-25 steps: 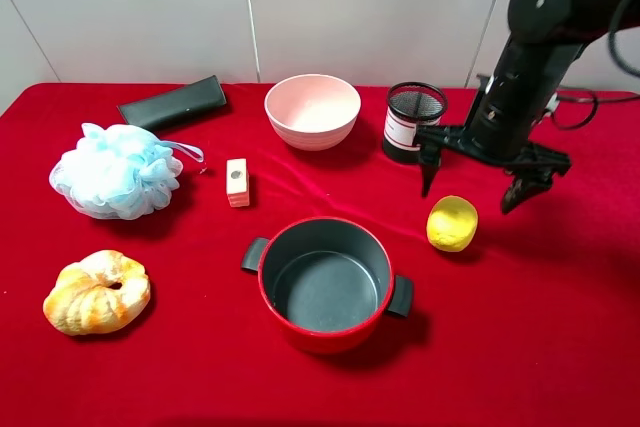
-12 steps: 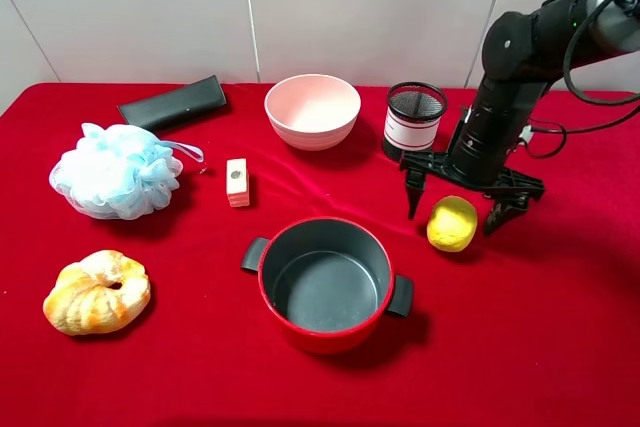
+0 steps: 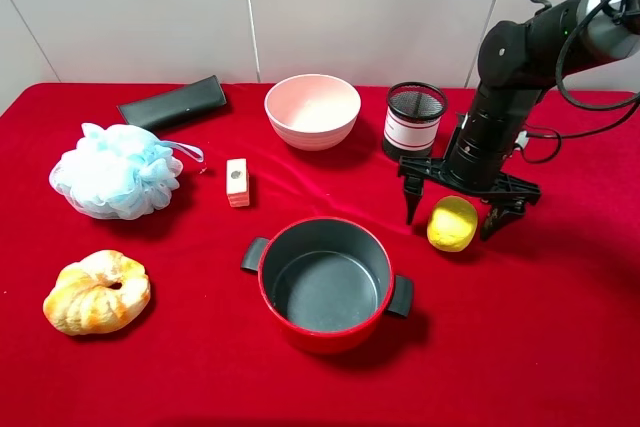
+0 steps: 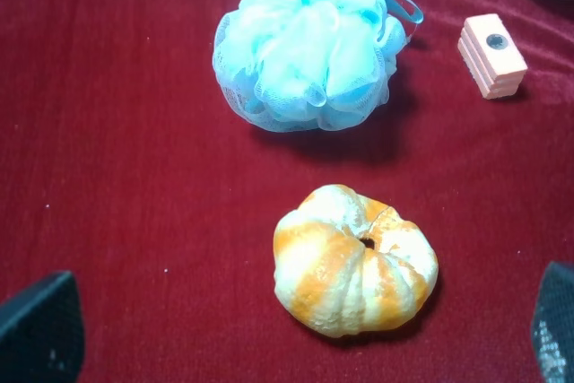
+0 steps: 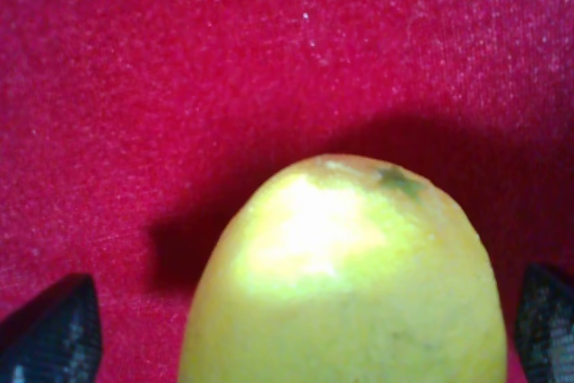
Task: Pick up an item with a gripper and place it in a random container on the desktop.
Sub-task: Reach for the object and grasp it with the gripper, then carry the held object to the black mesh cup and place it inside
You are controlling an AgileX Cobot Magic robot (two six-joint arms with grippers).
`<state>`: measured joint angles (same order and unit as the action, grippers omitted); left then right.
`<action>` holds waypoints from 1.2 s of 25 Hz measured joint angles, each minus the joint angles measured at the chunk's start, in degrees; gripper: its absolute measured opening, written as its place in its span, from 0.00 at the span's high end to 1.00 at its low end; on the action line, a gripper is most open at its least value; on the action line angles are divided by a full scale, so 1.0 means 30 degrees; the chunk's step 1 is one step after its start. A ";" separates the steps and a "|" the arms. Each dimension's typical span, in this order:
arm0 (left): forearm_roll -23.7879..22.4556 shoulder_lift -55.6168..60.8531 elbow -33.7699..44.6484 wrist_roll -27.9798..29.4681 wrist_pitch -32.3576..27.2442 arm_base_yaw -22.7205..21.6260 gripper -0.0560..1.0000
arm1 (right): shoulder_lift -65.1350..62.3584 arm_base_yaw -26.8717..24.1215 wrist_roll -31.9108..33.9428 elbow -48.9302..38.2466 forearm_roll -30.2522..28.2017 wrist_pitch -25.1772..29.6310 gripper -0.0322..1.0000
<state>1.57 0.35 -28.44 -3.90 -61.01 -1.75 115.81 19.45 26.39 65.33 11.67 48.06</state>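
The yellow lemon-shaped item (image 3: 452, 223) lies on the red cloth desktop (image 3: 560, 327), right of the red pot. My right gripper (image 3: 453, 214) is open, lowered over the lemon with one finger on each side of it, not closed. In the right wrist view the lemon (image 5: 345, 275) fills the lower middle, between the two dark fingertips (image 5: 49, 329). The black wire-mesh cup (image 3: 413, 123) with a white band stands upright just behind the lemon. The left gripper (image 4: 296, 334) is open, held up and pointing toward the croissant; it is out of the exterior high view.
A red pot with black handles (image 3: 326, 283) sits front centre. A pink bowl (image 3: 312, 110) stands at the back. A small beige block (image 3: 237, 182), blue bath puff (image 3: 115, 171), croissant (image 3: 97, 292) and dark case (image 3: 172, 102) lie at the left.
My right gripper has come down and slightly left, from beside the mesh cup to straddling the lemon. The lemon and the other objects have not moved.
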 joint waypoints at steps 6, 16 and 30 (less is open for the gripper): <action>0.0000 0.0000 0.0000 0.0000 0.0000 0.0000 0.01 | 0.0000 0.0000 -0.0061 0.0000 -0.0056 -0.0047 0.53; 0.0000 0.0000 0.0000 0.0000 0.0000 0.0000 0.01 | 0.0000 0.0000 -0.0061 0.0000 -0.0056 -0.0069 0.53; 0.0000 0.0000 0.0000 0.0000 0.0000 0.0000 0.01 | -0.0847 0.0000 -0.0061 0.0000 -0.0091 0.0224 0.53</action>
<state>1.57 0.35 -28.44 -3.90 -61.01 -1.75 113.27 19.45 26.21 65.33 11.39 48.73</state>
